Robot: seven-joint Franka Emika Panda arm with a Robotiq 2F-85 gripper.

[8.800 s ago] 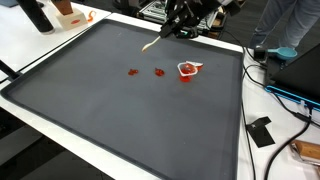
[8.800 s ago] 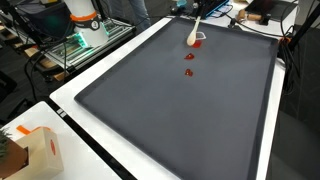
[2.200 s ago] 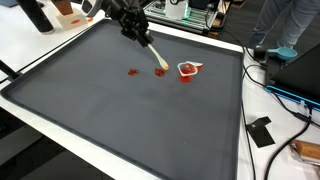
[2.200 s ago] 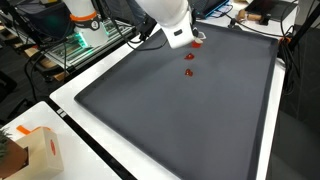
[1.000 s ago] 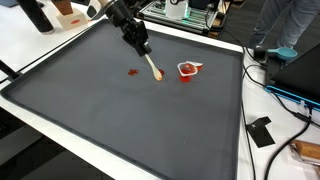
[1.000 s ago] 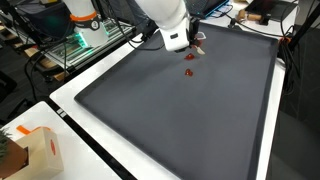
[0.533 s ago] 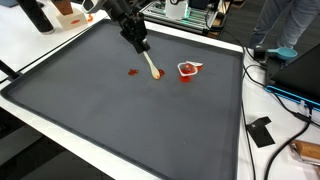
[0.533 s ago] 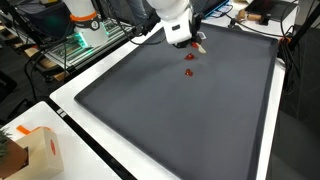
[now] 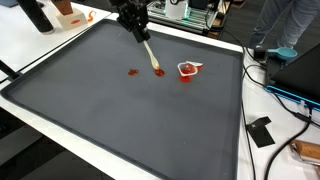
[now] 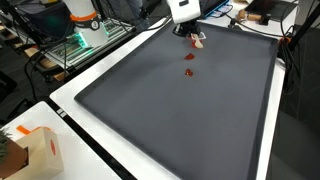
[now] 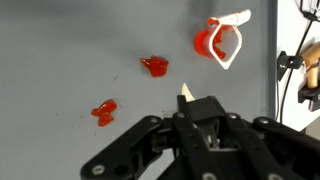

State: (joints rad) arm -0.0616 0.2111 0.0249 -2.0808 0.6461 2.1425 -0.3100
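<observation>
Two red smears (image 9: 131, 72) are seen on the dark tabletop (image 9: 120, 120) near the bowl of a light, stiff wooden spoon (image 9: 152, 58), which is clamped by its handle end, judged the surest hold, in the tool (image 9: 139, 34).

The arm (image 9: 122, 6) reaches in from the far edge in both exterior views. Its black gripper (image 9: 139, 36) points down, tilted toward the near side. In an exterior view the white wrist (image 10: 183, 9) sits almost straight above the dark fingers (image 10: 186, 29). In the wrist view the gripper (image 11: 190, 108) fills the lower half, with its linkages spread to both sides and its fingertips pressed together on a thin stick (image 11: 185, 92).
</observation>
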